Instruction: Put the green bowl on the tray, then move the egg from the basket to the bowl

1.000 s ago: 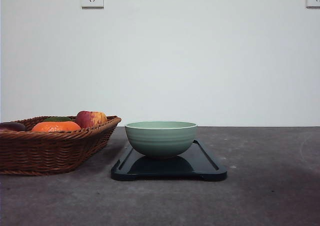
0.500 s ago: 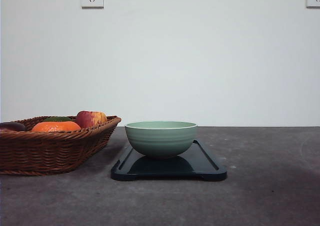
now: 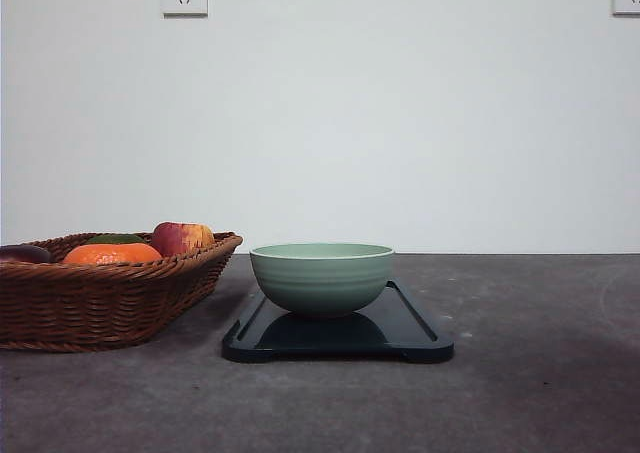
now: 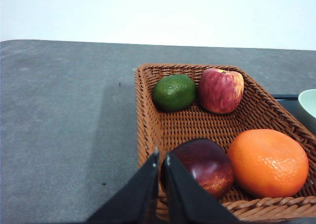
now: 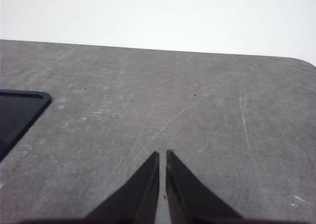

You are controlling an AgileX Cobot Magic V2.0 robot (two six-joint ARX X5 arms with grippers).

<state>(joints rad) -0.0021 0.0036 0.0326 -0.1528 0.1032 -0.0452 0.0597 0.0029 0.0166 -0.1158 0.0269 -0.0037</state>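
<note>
Both grippers are closed to a thin slit and hold nothing: the left gripper [image 4: 162,157] has its black fingers [image 4: 148,179] poised over the near rim of the basket [image 4: 148,135], and the right gripper [image 5: 162,157] hangs over the bare grey table [image 5: 197,115], with a corner of the tray [image 5: 19,105] off to one side. Just beyond the left fingertips lies the egg [image 4: 205,164], a smooth reddish-brown body in the near part of the basket, apparently touching the orange [image 4: 269,162] to its right; a green lime [image 4: 174,91] and a red-yellow apple [image 4: 221,89] sit at the far end. In the front view the green bowl [image 3: 321,276] stands upright on the tray [image 3: 415,323], just right of the basket [image 3: 100,298], so the first half of the task appears complete. The step in hand is judged to be the pickup of the egg by the left arm. To do it well, the jaws should open wider than the egg before descending, straddle it across its narrower axis, and keep the far finger clear of the orange and the near finger clear of the wicker rim. Closing gently is advised, as the smooth rounded surface may slip or roll.
</note>
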